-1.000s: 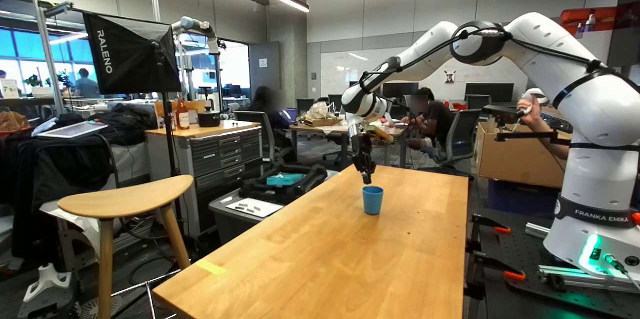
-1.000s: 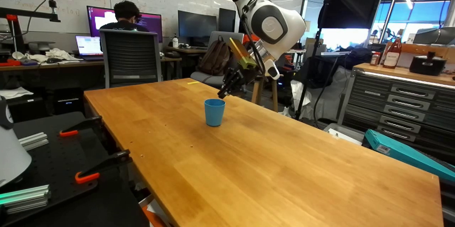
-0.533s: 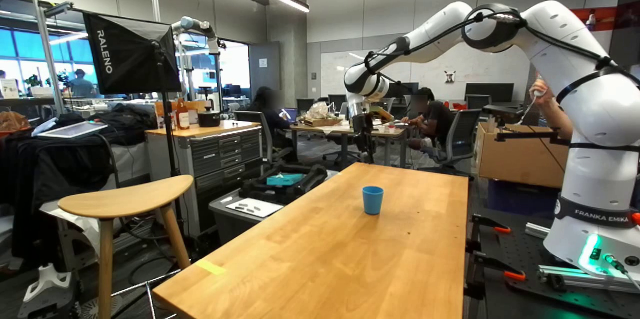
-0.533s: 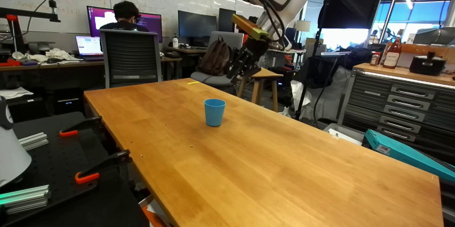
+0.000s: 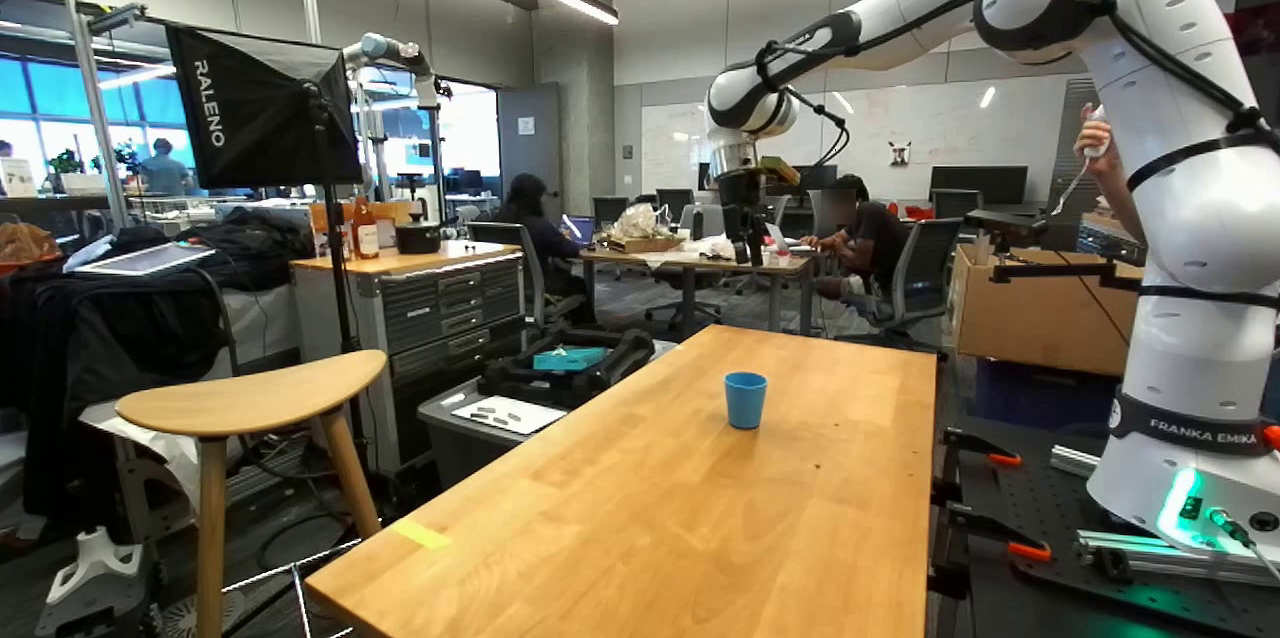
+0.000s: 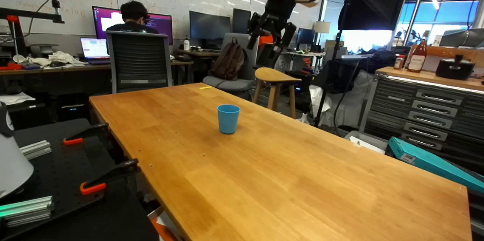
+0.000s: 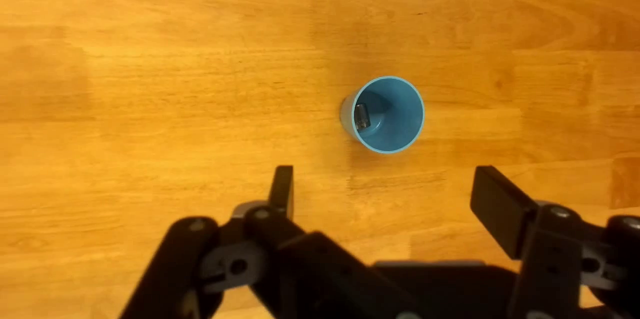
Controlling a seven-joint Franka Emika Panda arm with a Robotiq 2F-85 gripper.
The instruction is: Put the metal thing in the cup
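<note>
The blue cup (image 7: 411, 115) stands upright on the wooden tabletop, and both exterior views show it there too, as the cup (image 5: 746, 402) and the cup (image 6: 228, 120). Inside it, against one side of the bottom, lies the small shiny metal thing (image 7: 362, 117), seen only in the wrist view. My gripper (image 7: 383, 179) is open, fingers wide apart with only bare wood showing between them. It hangs well above the table and touches nothing; in an exterior view the gripper (image 5: 745, 256) is high over the cup.
The long wooden table (image 6: 287, 165) carries the cup. Black clamps (image 6: 109, 176) with orange ends grip one long edge. A wooden stool (image 5: 255, 393) and a grey bin (image 5: 455, 448) stand beside the table. A hand (image 5: 1097, 140) holding a white controller shows behind the arm.
My gripper has risen from just above the cup's rim to high over the table, and its fingers have spread open. The cup has stayed in place.
</note>
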